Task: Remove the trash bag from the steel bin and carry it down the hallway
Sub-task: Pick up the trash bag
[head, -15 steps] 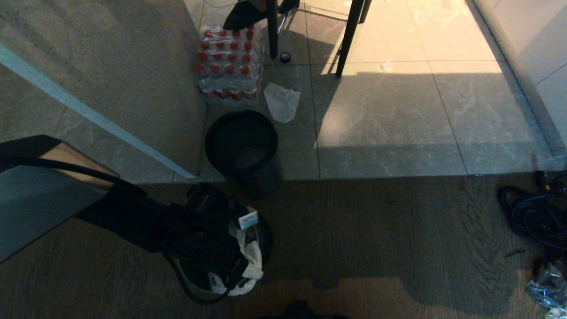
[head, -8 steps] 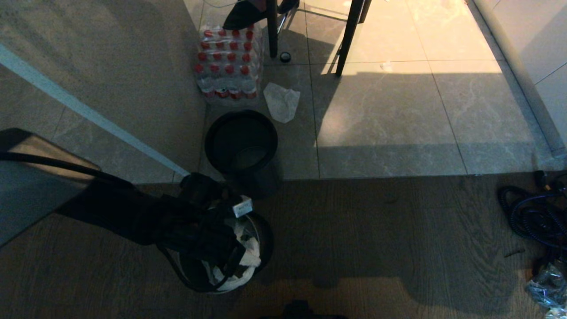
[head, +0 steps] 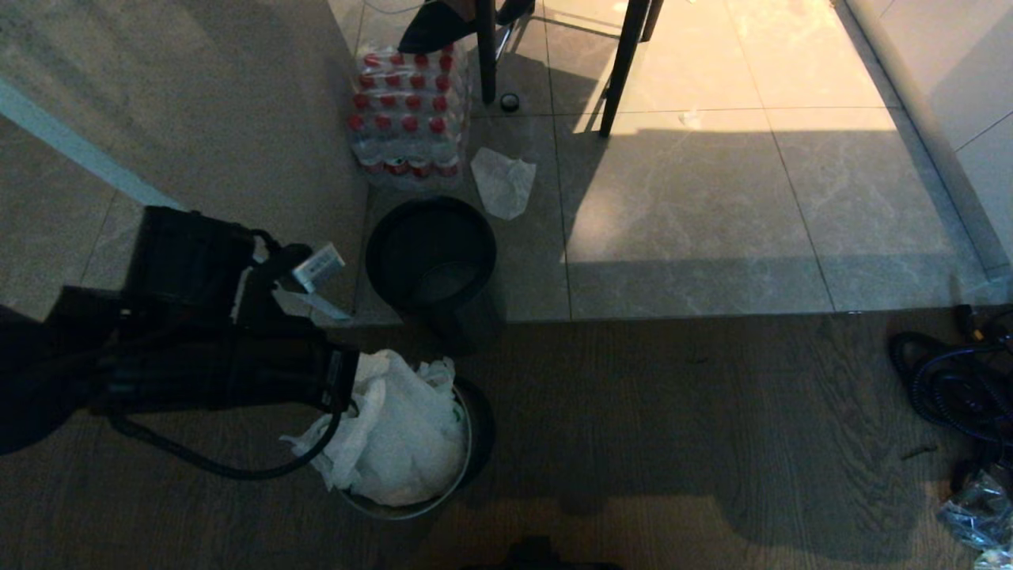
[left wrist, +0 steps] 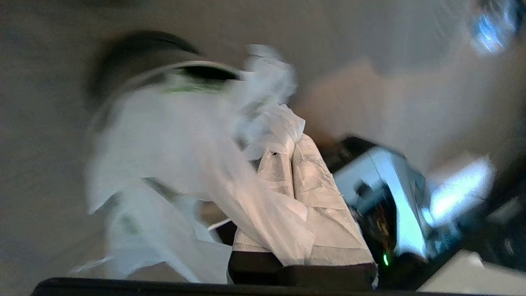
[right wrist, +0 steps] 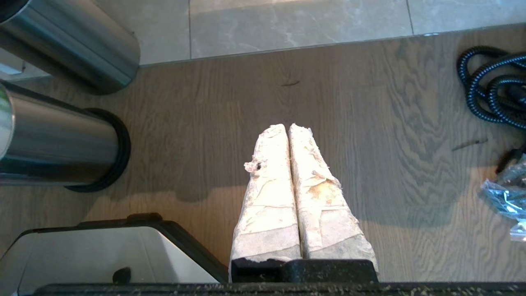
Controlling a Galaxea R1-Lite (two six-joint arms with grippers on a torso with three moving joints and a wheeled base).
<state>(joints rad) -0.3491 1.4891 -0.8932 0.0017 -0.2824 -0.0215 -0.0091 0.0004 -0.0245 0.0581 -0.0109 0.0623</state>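
The white trash bag (head: 400,439) bulges up out of the steel bin (head: 463,475), whose bright rim shows on the wooden floor near my base. My left gripper (head: 350,386) hangs just left of the bin mouth, shut on a bunched top edge of the bag. In the left wrist view its taped fingers (left wrist: 312,185) pinch the trash bag (left wrist: 164,139) at the left gripper (left wrist: 289,137) tips, with the steel bin (left wrist: 197,68) rim behind. My right gripper (right wrist: 289,127) is parked low over the wood floor, shut and empty. The hallway is out of view.
A second steel bin, with a dark rim, stands just beyond the first, at the tile edge. Behind it lie a white wrapper scrap (head: 503,182) and a pack of red-capped bottles (head: 407,111). Chair legs (head: 621,71) stand farther back. Black cables (head: 954,388) coil at right.
My left arm has risen and swung left out of the bin, drawing the bag up with it. The bag now stands well above the rim.
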